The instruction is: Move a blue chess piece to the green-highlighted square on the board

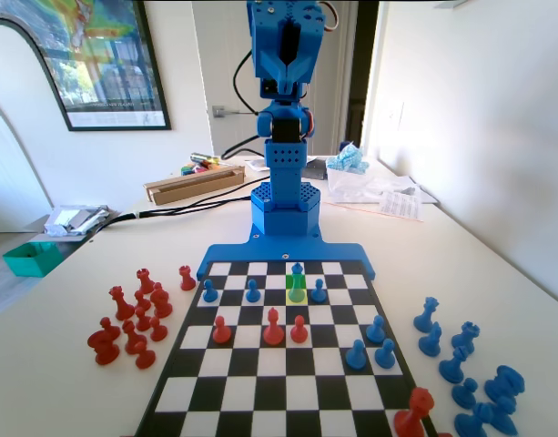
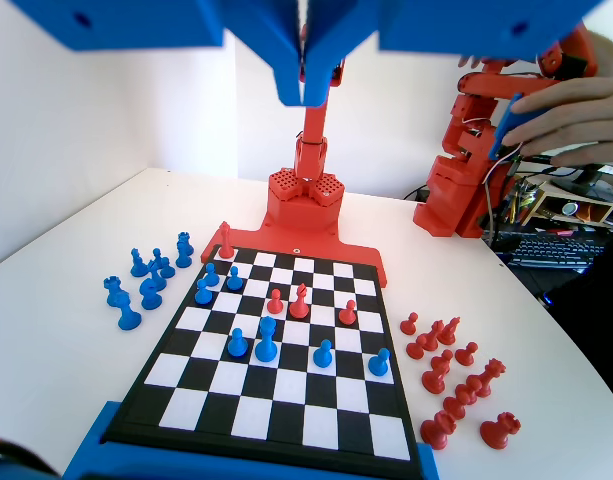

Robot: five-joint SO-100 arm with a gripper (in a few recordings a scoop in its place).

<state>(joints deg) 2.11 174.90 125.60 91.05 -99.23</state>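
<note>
A blue chess piece point(image 1: 297, 273) stands on the green-highlighted square point(image 1: 289, 298), in the board's point(image 1: 279, 393) second row from the blue arm; the green tint covers its lower body. In the wrist view the same piece point(image 2: 267, 342) stands close beside another blue pawn point(image 2: 236, 344) on the board point(image 2: 286, 402). My gripper point(image 1: 285, 64) is raised high above the arm's base, far from every piece. Seen from the wrist, the gripper point(image 2: 307, 88) hangs from the top edge with its jaws pressed together and nothing between them.
Other blue pawns point(image 1: 252, 291) and red pawns point(image 1: 273, 328) stand on the board. Spare red pieces point(image 1: 133, 323) cluster on the table left of it in the fixed view, spare blue ones point(image 1: 461, 364) on the right. A red piece point(image 1: 415, 417) stands at the near right corner.
</note>
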